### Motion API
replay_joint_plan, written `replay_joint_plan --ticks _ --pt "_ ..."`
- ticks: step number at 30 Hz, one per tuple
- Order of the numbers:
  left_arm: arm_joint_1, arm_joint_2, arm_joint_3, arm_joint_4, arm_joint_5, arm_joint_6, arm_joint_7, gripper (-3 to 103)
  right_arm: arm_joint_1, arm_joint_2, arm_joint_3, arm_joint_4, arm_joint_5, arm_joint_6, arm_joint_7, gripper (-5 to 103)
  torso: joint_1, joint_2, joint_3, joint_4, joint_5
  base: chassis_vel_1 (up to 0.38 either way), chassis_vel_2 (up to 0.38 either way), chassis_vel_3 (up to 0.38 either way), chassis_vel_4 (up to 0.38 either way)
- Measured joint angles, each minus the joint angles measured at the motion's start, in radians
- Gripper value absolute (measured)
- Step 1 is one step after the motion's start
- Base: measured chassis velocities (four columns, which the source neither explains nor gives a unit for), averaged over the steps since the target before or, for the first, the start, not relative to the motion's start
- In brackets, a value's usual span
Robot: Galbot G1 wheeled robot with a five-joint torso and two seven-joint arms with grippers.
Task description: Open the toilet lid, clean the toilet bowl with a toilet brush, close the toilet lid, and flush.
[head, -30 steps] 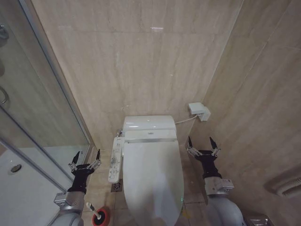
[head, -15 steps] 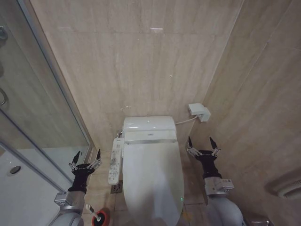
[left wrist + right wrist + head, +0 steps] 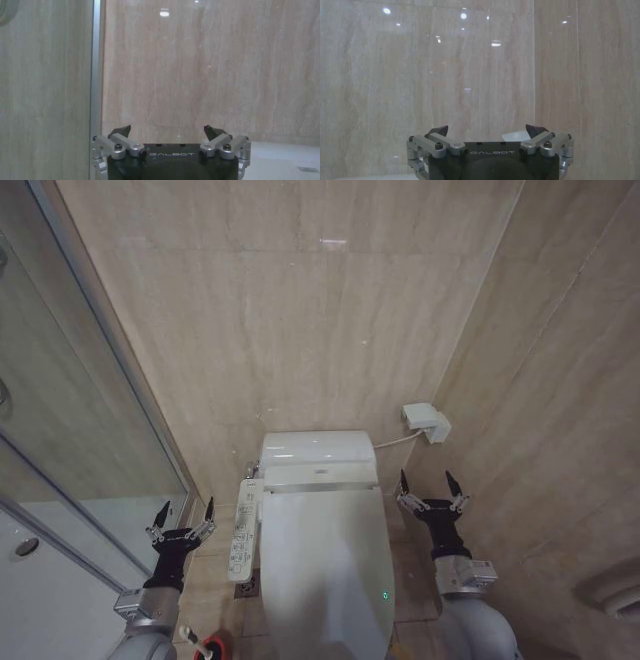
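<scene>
The toilet lid (image 3: 322,565) lies shut and flat, a glossy white oval in the middle of the head view. It hides the toilet bowl. The toilet brush (image 3: 192,637) stands in its red cup (image 3: 213,647) on the floor at the lower left, cut by the frame's edge. My left gripper (image 3: 183,515) (image 3: 169,132) is held up open to the left of the toilet, facing the wall by the shower glass. On the toilet's right, my right gripper (image 3: 428,485) (image 3: 488,130) is also raised and open. Neither one holds or touches anything.
A long white control panel (image 3: 243,530) runs along the toilet's left side, with a floor drain (image 3: 243,590) below it. The white rear unit (image 3: 316,450) meets the beige tiled wall. A white wall box (image 3: 427,421) with a cable sits to the right. Shower glass (image 3: 80,430) and shower tray (image 3: 40,600) close off the left.
The whole head picture has shifted slightly downward, so the camera has moved. Both arms hold the same raised, open pose beside the toilet.
</scene>
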Motion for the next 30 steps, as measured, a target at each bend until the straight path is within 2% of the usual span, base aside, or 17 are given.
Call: replay_joint_plan --ticks 17,30 --pt "-0.003 0.008 -0.011 0.011 0.001 -0.009 -0.010 98 0.000 0.000 0.000 0.000 0.000 0.000 0.000 100 0.000 0.000 0.000 0.0001 0.0001 -0.032 0.032 0.032 -0.023" --pt "-0.060 0.007 0.006 0.048 -0.011 0.013 -0.019 100 0.000 0.000 0.000 0.000 0.000 0.000 0.000 100 0.001 0.000 0.000 0.0001 0.0000 0.000 0.000 0.000 0.000"
